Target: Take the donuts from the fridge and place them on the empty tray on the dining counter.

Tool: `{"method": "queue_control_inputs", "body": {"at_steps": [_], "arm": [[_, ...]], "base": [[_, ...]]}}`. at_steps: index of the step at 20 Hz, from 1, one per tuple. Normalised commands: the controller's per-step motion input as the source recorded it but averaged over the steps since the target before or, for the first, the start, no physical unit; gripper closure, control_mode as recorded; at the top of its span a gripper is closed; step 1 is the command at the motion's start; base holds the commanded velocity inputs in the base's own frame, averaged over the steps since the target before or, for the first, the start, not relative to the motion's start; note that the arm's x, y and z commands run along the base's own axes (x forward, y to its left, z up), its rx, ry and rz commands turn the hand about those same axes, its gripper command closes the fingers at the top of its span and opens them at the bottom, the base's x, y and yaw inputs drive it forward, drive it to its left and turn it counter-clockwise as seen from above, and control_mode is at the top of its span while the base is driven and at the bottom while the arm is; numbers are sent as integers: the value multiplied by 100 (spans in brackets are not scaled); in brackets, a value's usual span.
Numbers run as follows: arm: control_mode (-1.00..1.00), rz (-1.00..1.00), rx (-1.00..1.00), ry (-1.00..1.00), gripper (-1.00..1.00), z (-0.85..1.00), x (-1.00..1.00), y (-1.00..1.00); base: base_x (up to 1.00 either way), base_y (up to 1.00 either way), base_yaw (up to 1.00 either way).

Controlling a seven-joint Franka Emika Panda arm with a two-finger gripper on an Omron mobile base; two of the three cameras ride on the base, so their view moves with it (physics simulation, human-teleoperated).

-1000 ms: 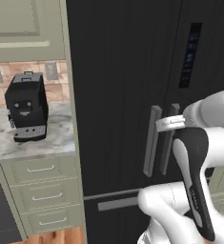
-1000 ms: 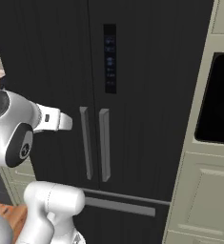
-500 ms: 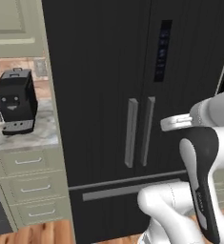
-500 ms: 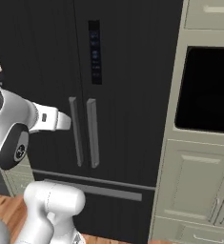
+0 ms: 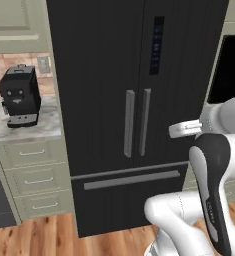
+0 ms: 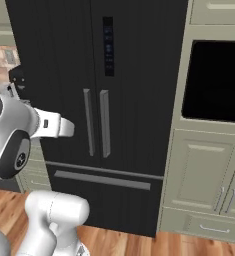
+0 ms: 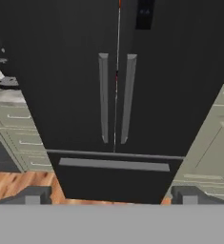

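Donuts are somewhere behind closed doors as far as I can judge; I cannot see them, so the step in hand is getting the fridge open. Nearest to me, my end effector has its two tips spread wide with nothing between them, aimed at the door seam in the hand view. Just beyond, well apart from the tips, stands the fridge, both doors shut and the lower drawer closed too. The left handle and right handle run upright side by side, close on either side of the seam. To do this well I would pick one handle, line the open tips so that bar sits between them, approach square to the door, and close only once the bar is fully inside. Then pull along the door's arc, not straight back. Further left, a black coffee machine sits on the marble worktop; to the right is the built-in oven.
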Motion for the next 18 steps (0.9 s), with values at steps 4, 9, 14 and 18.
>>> {"method": "queue_control_inputs", "body": {"at_steps": [4, 9, 14, 18], "arm": [[-100, 0, 0, 0, -100, 0, 31, -3], [-100, 0, 0, 0, -100, -23, 99, -24], [-100, 0, 0, 0, -100, -45, 100, -15], [-100, 0, 0, 0, -100, -38, 100, -2]], "base": [[7, 0, 0], [0, 0, 0], [0, 0, 0], [0, 0, 0]]}}
